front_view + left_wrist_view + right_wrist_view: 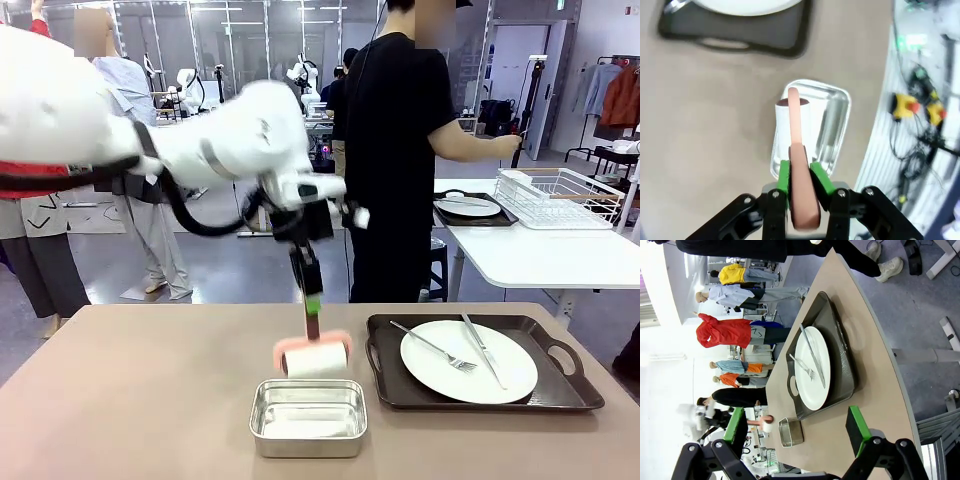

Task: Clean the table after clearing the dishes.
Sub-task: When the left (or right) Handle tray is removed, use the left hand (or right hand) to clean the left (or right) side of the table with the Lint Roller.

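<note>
Left tool (801, 172) clenched on the pink handle of a white roller (315, 358), roll hanging just below the tool over a steel pan (308, 440) on the tabletop (130, 400). Right of the tool: tray (575, 395) with plate (500, 385), fork (435, 348), knife (483, 350). Right tool (796, 427) released, grasping nothing.

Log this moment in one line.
left gripper: shut on roller | roller: over steel pan | right gripper: open | tray: on table

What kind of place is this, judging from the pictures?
Probably a robotics lab staged for table chores: yellow stop buttons and loose cables beside the table, a tray with a plate, a wire rack on a white side table.
</note>
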Controlling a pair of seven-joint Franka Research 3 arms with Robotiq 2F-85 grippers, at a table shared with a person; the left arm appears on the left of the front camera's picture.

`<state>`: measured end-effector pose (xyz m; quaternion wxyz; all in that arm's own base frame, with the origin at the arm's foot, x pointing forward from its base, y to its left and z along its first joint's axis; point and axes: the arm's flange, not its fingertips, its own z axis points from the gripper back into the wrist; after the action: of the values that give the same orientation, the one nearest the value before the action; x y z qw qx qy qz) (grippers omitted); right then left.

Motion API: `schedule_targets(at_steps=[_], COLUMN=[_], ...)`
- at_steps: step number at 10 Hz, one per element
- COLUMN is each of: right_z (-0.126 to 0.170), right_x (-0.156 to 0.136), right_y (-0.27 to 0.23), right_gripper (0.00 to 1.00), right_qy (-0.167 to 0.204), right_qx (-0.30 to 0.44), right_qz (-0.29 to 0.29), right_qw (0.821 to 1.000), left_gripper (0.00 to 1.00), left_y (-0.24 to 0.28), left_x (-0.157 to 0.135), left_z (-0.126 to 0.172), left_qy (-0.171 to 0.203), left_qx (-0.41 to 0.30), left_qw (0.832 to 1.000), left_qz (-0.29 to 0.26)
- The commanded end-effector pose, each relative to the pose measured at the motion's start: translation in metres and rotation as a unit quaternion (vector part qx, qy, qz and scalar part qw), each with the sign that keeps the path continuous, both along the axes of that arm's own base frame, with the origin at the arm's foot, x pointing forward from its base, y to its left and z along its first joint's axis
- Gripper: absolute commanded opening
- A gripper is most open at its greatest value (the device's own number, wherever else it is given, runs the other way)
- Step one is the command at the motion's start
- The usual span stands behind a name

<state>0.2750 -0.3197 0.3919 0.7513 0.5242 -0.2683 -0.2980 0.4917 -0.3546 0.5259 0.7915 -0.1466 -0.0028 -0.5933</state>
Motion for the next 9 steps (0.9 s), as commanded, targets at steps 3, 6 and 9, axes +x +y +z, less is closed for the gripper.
schedule_targets(at_steps=[3,6,9], right_z=[0.004,0.004,0.004], right_x=[-0.004,-0.004,-0.004], right_y=[0.0,0.0,0.0], right_gripper=[1.0,1.0,1.0], right_qy=[-0.002,-0.002,-0.002], right_qx=[0.002,0.002,0.002], right_qz=[0.003,0.003,0.003], right_qw=[1.0,1.0,1.0], left_gripper=[0.0,0.0,0.0], left_y=[0.143,0.203,0.214], left_x=[-0.024,-0.009,-0.002], left_z=[-0.001,-0.05,-0.042], left_qy=[-0.077,-0.059,-0.026], left_qx=[-0.069,-0.095,-0.054], left_qw=[0.892,0.795,0.874], left_qz=[0.44,0.596,0.482])
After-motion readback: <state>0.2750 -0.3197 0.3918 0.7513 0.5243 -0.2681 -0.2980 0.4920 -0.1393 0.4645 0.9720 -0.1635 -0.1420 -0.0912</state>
